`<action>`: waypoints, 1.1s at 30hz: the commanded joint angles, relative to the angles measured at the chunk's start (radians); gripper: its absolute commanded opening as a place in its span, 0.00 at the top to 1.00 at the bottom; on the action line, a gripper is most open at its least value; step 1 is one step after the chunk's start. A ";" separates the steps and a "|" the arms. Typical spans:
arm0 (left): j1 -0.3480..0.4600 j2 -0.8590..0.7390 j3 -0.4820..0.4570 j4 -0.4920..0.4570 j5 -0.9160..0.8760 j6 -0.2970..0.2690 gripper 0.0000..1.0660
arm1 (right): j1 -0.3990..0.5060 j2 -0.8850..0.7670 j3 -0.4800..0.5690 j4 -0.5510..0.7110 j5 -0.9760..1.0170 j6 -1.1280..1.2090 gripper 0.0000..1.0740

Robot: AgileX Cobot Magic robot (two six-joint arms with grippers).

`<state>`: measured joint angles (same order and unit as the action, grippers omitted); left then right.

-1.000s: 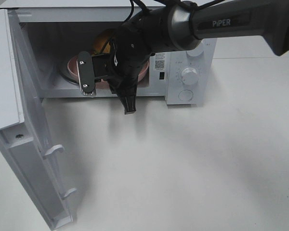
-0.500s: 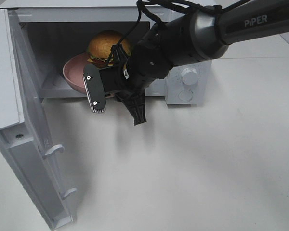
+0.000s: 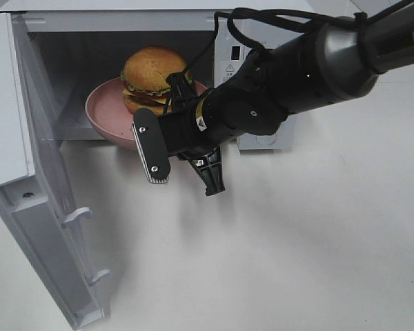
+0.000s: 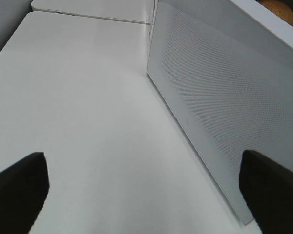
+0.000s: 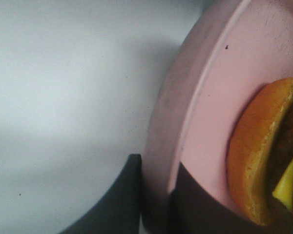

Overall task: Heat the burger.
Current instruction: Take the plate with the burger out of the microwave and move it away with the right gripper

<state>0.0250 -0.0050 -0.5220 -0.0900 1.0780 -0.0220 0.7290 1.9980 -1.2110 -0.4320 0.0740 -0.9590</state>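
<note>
Exterior high view, nearest first: the microwave door (image 3: 48, 227) hangs swung wide open at the left, over the white table (image 3: 297, 262). Behind it, mid-frame, the right gripper (image 3: 186, 148) reaches across toward the oven mouth. Its fingers (image 5: 132, 200) are drawn narrow and pinch the rim of the pink plate (image 3: 103, 114); in the right wrist view one dark finger lies against the outside of the rim and the other on the inner face, the rim clamped between them. The plate sits at the threshold of the microwave (image 3: 124, 41), its front edge past the opening; whether it is lifted or resting on the cavity floor cannot be told from this angle. The burger (image 3: 152, 79) stands upright on the plate, bun on top, just inside the open cavity, close beside the gripper. Its bun edge and a strip of yellow cheese show in the right wrist view. Left gripper (image 4: 146, 195): fingers spread wide, holding nothing, touching nothing, hanging above the table beside the perforated face of the door.
</note>
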 commanded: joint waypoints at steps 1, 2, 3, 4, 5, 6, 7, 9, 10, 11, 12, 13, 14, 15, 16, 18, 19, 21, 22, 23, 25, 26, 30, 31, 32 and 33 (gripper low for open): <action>0.000 -0.007 0.004 -0.004 -0.008 0.000 0.08 | -0.002 -0.066 0.046 -0.018 -0.102 0.010 1.00; 0.000 -0.007 0.004 -0.004 -0.008 0.000 0.08 | -0.002 -0.085 0.071 -0.018 -0.116 0.010 1.00; 0.000 -0.007 0.004 -0.004 -0.008 0.000 0.08 | -0.002 -0.085 0.071 -0.018 -0.116 0.010 1.00; 0.000 -0.007 0.004 -0.004 -0.008 0.000 0.08 | -0.002 -0.095 0.084 -0.018 -0.122 0.010 1.00; 0.000 -0.007 0.004 -0.004 -0.008 0.000 0.08 | -0.002 -0.095 0.084 -0.018 -0.122 0.010 1.00; 0.000 -0.007 0.004 -0.004 -0.008 0.000 0.08 | -0.002 -0.115 0.107 -0.018 -0.133 0.010 1.00; 0.000 -0.007 0.004 -0.004 -0.008 0.000 0.08 | -0.002 -0.133 0.126 -0.018 -0.145 0.010 1.00; 0.000 -0.007 0.004 -0.004 -0.008 0.000 0.08 | -0.002 -0.155 0.147 -0.020 -0.151 0.010 1.00; 0.000 -0.007 0.004 -0.004 -0.008 0.000 0.08 | -0.002 -0.155 0.147 -0.020 -0.151 0.010 1.00; 0.000 -0.007 0.004 -0.004 -0.008 0.000 0.08 | -0.002 -0.165 0.156 -0.023 -0.152 0.010 1.00; 0.000 -0.007 0.004 -0.004 -0.008 0.000 0.08 | -0.002 -0.183 0.176 -0.031 -0.152 0.010 1.00; 0.000 -0.007 0.004 -0.004 -0.008 0.000 0.08 | -0.002 -0.183 0.176 -0.031 -0.152 0.010 1.00; 0.000 -0.007 0.004 -0.004 -0.008 0.000 0.08 | -0.002 -0.203 0.196 -0.033 -0.153 0.010 1.00; 0.000 -0.007 0.004 -0.004 -0.008 0.000 0.08 | -0.002 -0.203 0.196 -0.033 -0.153 0.010 1.00; 0.000 -0.007 0.004 -0.004 -0.008 0.000 0.08 | -0.002 -0.214 0.207 -0.033 -0.153 0.010 1.00; 0.000 -0.007 0.004 -0.004 -0.008 0.000 0.08 | -0.002 -0.235 0.229 -0.033 -0.150 0.010 1.00; 0.000 -0.007 0.004 -0.004 -0.008 0.000 0.08 | -0.002 -0.255 0.257 -0.033 -0.150 0.010 1.00; 0.000 -0.007 0.004 -0.004 -0.008 0.000 0.08 | -0.002 -0.266 0.271 -0.033 -0.151 0.010 1.00; 0.000 -0.007 0.004 -0.004 -0.008 0.000 0.08 | -0.002 -0.287 0.297 -0.033 -0.152 0.010 1.00; 0.000 -0.007 0.004 -0.004 -0.008 0.000 0.08 | -0.002 -0.287 0.297 -0.033 -0.152 0.010 1.00; 0.000 -0.007 0.004 -0.004 -0.008 0.000 0.08 | -0.002 -0.306 0.321 -0.033 -0.157 0.010 1.00; 0.000 -0.007 0.004 -0.004 -0.008 0.000 0.08 | -0.002 -0.316 0.333 -0.033 -0.162 0.010 1.00; 0.000 -0.007 0.004 -0.004 -0.008 0.000 0.08 | -0.002 -0.356 0.372 -0.033 -0.164 0.010 1.00; 0.000 -0.007 0.004 -0.004 -0.008 0.000 0.08 | -0.002 -0.367 0.383 -0.033 -0.165 0.010 1.00; 0.000 -0.007 0.004 -0.004 -0.008 0.000 0.08 | -0.002 -0.389 0.401 -0.033 -0.165 0.010 1.00; 0.000 -0.007 0.004 -0.004 -0.008 0.000 0.08 | -0.002 -0.389 0.401 -0.033 -0.165 0.010 1.00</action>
<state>0.0250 -0.0050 -0.5220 -0.0900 1.0780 -0.0220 0.7290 1.6360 -0.8020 -0.4500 -0.0180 -0.9440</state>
